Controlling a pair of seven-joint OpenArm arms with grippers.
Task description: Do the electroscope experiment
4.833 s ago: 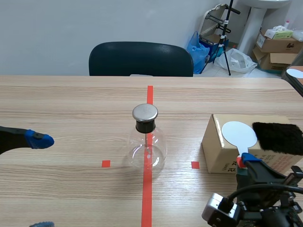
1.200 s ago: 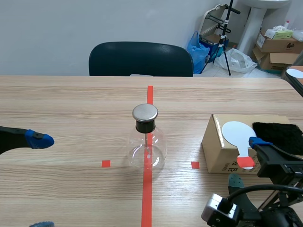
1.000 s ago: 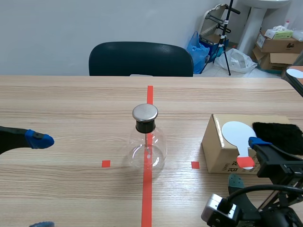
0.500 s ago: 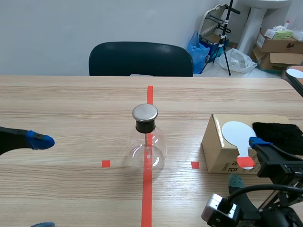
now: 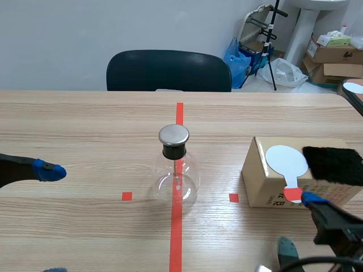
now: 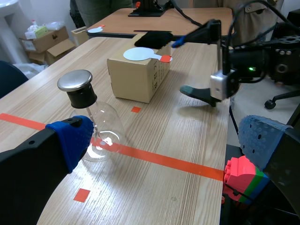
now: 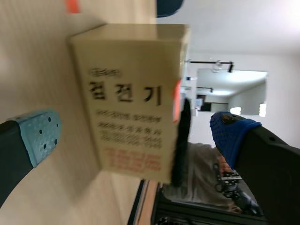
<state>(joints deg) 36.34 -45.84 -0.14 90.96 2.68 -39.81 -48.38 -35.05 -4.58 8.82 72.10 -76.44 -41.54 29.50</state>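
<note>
One wood table [image 5: 85, 124], both arms low at its near edge. Dark chair [image 5: 168, 71] past the far edge, well ahead of both grippers. Cardboard box [image 5: 262, 184] straight ahead of right gripper [image 7: 136, 136], close, printed face toward it. Right gripper spread wide, nothing in it. Left gripper [image 6: 166, 145] also spread wide, empty. Glass flask electroscope [image 6: 93, 122], metal cap, upright on the red tape line: ahead of left gripper, off toward one finger, not touching; well apart from right gripper. Black fur cloth [image 5: 333, 165] on box top, ahead of right gripper. White paddle [image 5: 286, 160] flat on box top beside cloth, red handle end at the box edge nearest right gripper.
</note>
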